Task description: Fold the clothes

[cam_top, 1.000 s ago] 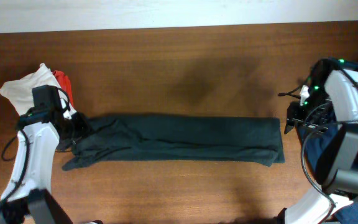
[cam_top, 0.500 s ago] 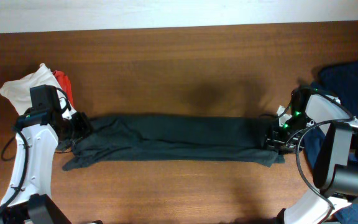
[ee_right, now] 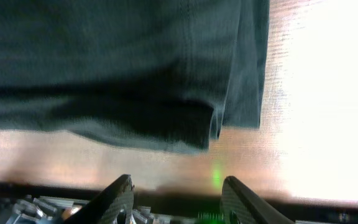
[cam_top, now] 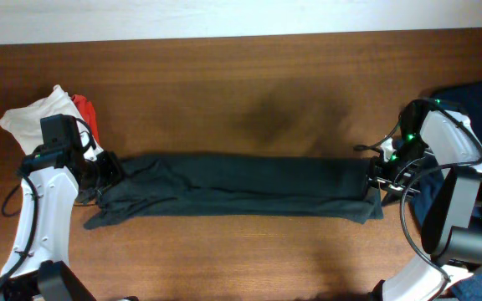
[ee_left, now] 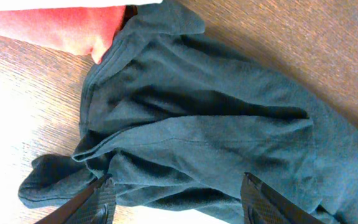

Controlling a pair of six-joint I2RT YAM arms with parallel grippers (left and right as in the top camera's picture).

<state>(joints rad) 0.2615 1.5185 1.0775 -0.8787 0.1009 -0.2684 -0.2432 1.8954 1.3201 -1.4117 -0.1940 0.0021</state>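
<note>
A dark teal garment (cam_top: 241, 186) lies folded into a long strip across the table. My left gripper (cam_top: 107, 171) is open at its rumpled left end; in the left wrist view the fingers (ee_left: 179, 200) straddle the crumpled cloth (ee_left: 197, 124) with nothing clamped. My right gripper (cam_top: 376, 177) is open just off the strip's right end; in the right wrist view its fingers (ee_right: 178, 199) are over bare wood, a little short of the cloth edge (ee_right: 166, 93).
A pile of white (cam_top: 36, 113) and red (cam_top: 84, 113) clothes lies at the far left behind my left arm; the red cloth (ee_left: 61, 25) shows in the left wrist view. A dark blue garment (cam_top: 471, 109) lies at the right edge.
My right arm swung in from the right to the strip's right end, then drew back slightly and up. The left arm and garment stayed nearly still.
</note>
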